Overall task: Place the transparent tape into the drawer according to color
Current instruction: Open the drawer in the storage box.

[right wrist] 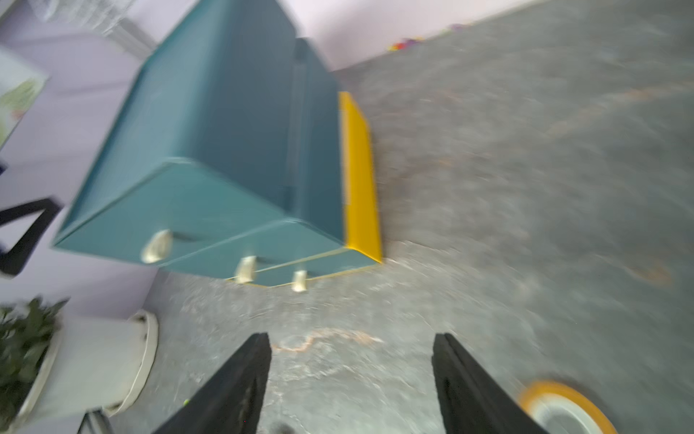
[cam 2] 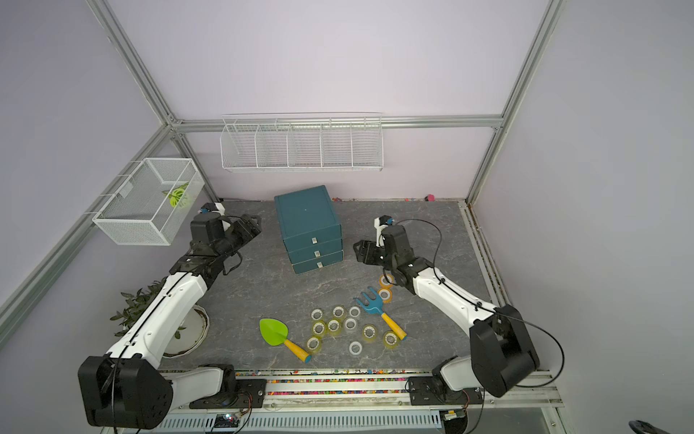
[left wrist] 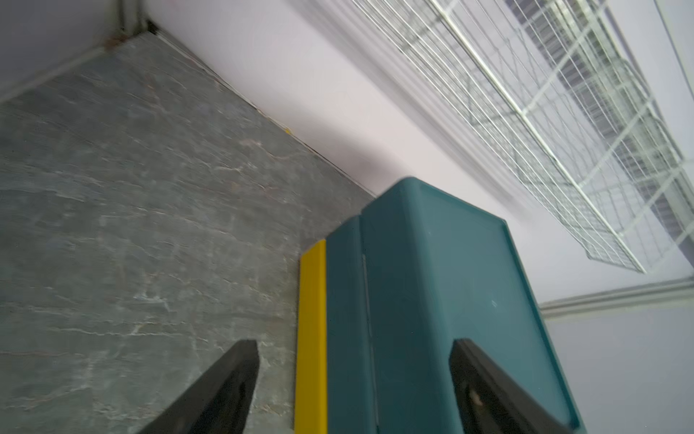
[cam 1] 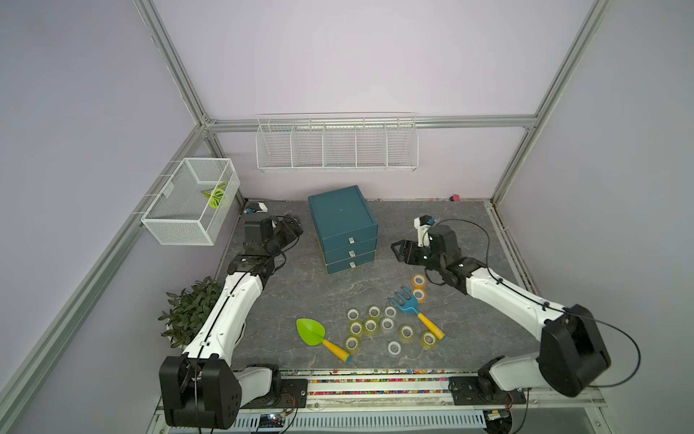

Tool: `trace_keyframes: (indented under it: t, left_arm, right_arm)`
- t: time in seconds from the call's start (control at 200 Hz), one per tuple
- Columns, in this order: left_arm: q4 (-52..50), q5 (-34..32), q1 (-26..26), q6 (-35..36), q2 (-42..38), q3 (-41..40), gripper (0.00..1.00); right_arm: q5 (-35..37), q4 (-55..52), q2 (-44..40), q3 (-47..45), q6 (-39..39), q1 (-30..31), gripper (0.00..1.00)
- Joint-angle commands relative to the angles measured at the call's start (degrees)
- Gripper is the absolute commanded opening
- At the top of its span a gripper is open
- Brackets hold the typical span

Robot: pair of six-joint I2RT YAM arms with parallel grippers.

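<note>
Transparent tape [cam 1: 370, 325] is lying loose; we are poising the open, empty left gripper [left wrist: 353, 344] and right gripper [right wrist: 351, 336] to move the shut drawer [cam 1: 349, 240] cabinet.

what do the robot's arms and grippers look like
The left arm and right arm have white shells, black joints and bulky black elbow housings, with thin black cables running along them. The left gripper and right gripper are black, with flat tapering fingers.
</note>
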Motion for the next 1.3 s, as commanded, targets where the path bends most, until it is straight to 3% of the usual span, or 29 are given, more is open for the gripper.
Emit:
trace_keyframes:
  t: [0.0,0.185,0.48,0.645,0.86,1.095,1.295]
  left_arm:
    - [-2.2,4.4,-0.6,2.2,0.6,0.8,0.86]
    - [-3.0,6.2,-1.2,3.1,1.9,1.8,0.88]
    - [-4.5,7.3,-2.8,4.5,3.5,3.8,0.89]
    - [-5.2,9.6,-3.6,6.8,4.8,7.4,0.89]
    - [-3.1,13.0,-4.1,7.6,7.5,6.9,0.85]
    - [-1.0,13.6,-4.6,7.3,7.6,3.9,0.83]
    - [-0.3,14.1,-4.7,7.3,7.8,2.8,0.83]
  right_arm:
    - [-3.1,1.4,4.8,4.2,-0.4,1.3,0.65]
    - [-1.7,1.6,11.3,10.1,1.2,1.7,0.61]
    - [8.5,0.8,14.2,14.8,3.8,1.2,0.57]
    - [4.0,3.0,9.6,11.7,7.4,2.3,0.62]
    - [-0.9,14.4,7.8,5.6,19.2,8.4,0.62]
    - [-2.5,23.3,12.5,6.4,29.1,11.1,0.54]
    - [-0.7,22.5,14.6,7.8,33.4,11.6,0.47]
